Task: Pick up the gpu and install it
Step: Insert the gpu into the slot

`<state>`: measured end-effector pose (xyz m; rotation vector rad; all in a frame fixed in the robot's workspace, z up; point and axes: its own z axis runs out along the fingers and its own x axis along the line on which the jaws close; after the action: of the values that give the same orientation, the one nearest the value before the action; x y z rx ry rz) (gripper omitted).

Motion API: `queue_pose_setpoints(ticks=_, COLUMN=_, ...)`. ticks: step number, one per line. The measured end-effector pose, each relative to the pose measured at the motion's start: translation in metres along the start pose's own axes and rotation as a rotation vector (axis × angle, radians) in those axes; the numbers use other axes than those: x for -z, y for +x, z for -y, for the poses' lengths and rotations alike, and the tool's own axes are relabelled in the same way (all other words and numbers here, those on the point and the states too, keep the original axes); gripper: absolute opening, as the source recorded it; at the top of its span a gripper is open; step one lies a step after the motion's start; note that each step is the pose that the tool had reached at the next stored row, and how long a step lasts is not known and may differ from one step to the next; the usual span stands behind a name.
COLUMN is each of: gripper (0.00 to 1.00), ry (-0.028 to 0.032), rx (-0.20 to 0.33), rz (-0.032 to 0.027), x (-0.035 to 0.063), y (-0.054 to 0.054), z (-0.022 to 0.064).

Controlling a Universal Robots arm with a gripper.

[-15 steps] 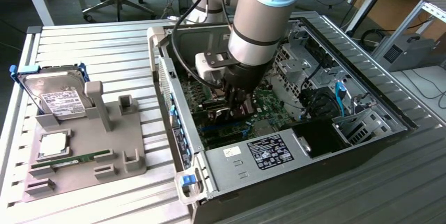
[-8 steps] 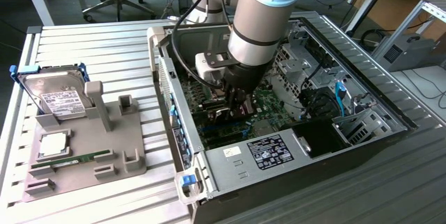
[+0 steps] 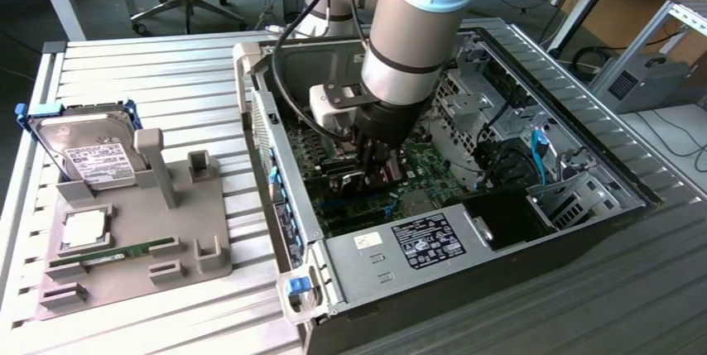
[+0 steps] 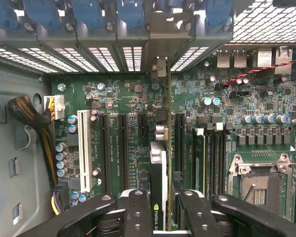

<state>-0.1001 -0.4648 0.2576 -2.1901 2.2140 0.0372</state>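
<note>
My gripper (image 3: 372, 166) is down inside the open computer case (image 3: 442, 243), over the green motherboard (image 4: 128, 98). In the wrist view the gpu (image 4: 158, 168) stands edge-on between my two black fingers (image 4: 138, 210), with a green logo on its edge. My gripper (image 4: 160, 212) is shut on the gpu. The card runs along the line of a long black slot (image 4: 179, 143) towards the case's rear wall, and its metal bracket end (image 4: 161, 69) reaches up to the slotted back panel. I cannot tell whether its lower edge is seated in a slot.
A white slot (image 4: 84, 148) and a yellow-black cable bundle (image 4: 29, 113) lie beside the black slots; a bare processor socket (image 4: 259, 182) sits on the other side. Outside the case, a grey fixture (image 3: 132, 239) holds a hard drive (image 3: 94, 152), a processor (image 3: 85, 229) and a memory stick (image 3: 132, 250).
</note>
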Motion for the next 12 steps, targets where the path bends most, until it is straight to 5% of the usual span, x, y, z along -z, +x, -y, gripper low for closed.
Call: queue_pose_setpoints(ticks=12, gripper=0.27, ry=-0.0001, rx=0.000, rz=-0.0002, x=-0.0007, y=0.0000, z=0.0000)
